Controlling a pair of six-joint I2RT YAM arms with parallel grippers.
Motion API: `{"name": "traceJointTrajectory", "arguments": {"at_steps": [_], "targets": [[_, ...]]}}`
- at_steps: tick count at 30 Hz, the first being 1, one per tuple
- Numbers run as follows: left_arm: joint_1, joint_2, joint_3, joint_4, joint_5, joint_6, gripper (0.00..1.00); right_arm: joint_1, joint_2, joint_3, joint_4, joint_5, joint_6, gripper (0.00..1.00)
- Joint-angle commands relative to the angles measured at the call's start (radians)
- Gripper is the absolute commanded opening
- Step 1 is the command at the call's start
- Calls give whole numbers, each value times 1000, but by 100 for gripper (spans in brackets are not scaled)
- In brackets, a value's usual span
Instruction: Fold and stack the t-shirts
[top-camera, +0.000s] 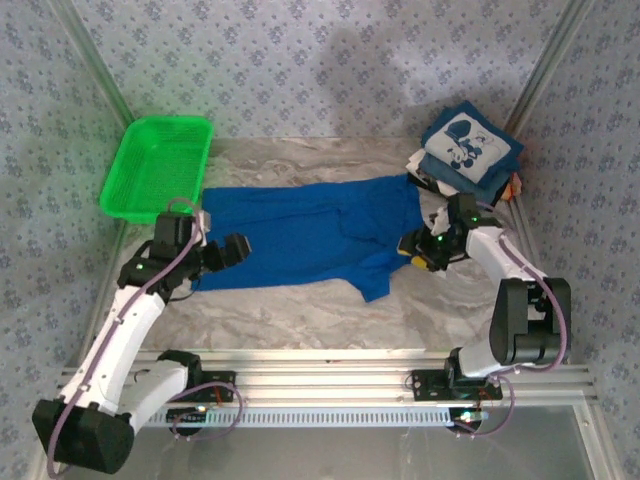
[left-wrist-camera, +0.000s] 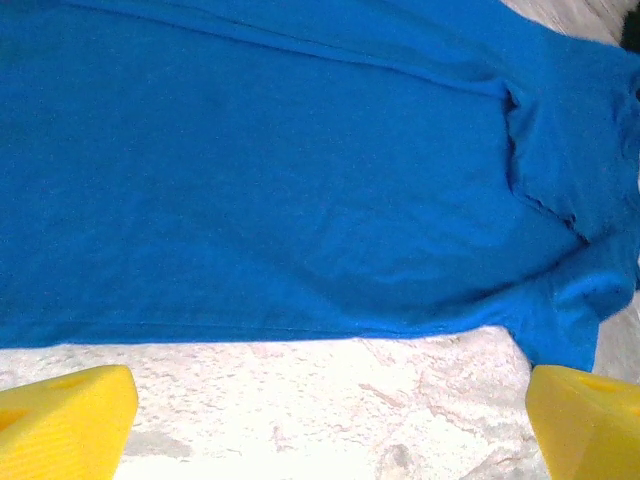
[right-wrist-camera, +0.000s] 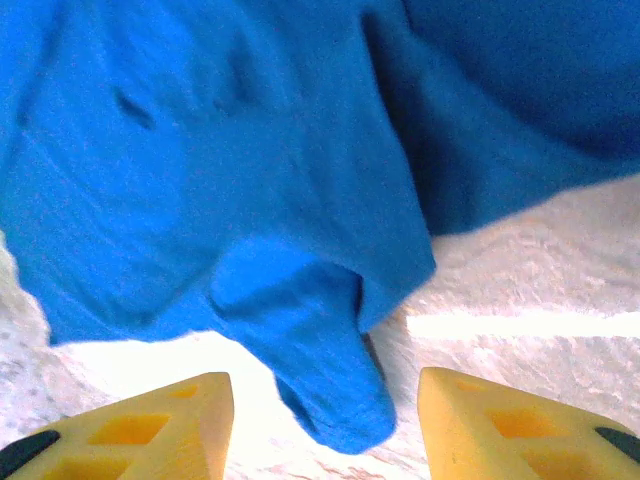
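Observation:
A royal-blue t-shirt (top-camera: 300, 235) lies spread across the middle of the marble table, plain side up, one sleeve (top-camera: 372, 282) pointing toward the front. My left gripper (top-camera: 232, 250) is open at the shirt's left hem (left-wrist-camera: 250, 330), its yellow fingers (left-wrist-camera: 65, 420) wide apart over bare table. My right gripper (top-camera: 412, 252) is open at the shirt's right end; a bunched fold of blue cloth (right-wrist-camera: 330, 390) hangs between its yellow fingers (right-wrist-camera: 500, 425) without being pinched. A navy tee with white cartoon print (top-camera: 470, 145) tops a folded stack at the back right.
A green mesh basket (top-camera: 160, 165) stands at the back left corner. The stack at the back right holds other folded tees (top-camera: 500, 185), white and orange edges showing. Patterned walls close in the table. An aluminium rail (top-camera: 320, 375) runs along the front.

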Motion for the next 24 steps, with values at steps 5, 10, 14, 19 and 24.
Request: {"name": "traceJointTrajectory", "arguments": {"at_steps": [5,10,14,19,24], "targets": [[-191,69,84,64,-124,47,100,99,102,-26,111,99,-68,49],[-203,58,78,64,-134,32,100,143,175,15,99,155,-66,44],[-202,36,68,43,-150,32,100,154,203,38,76,194,-49,31],[-202,21,42,35,-161,24,100,155,200,58,54,183,-34,9],[-202,6,24,34,-168,18,100,181,143,68,-25,143,-37,5]]}}
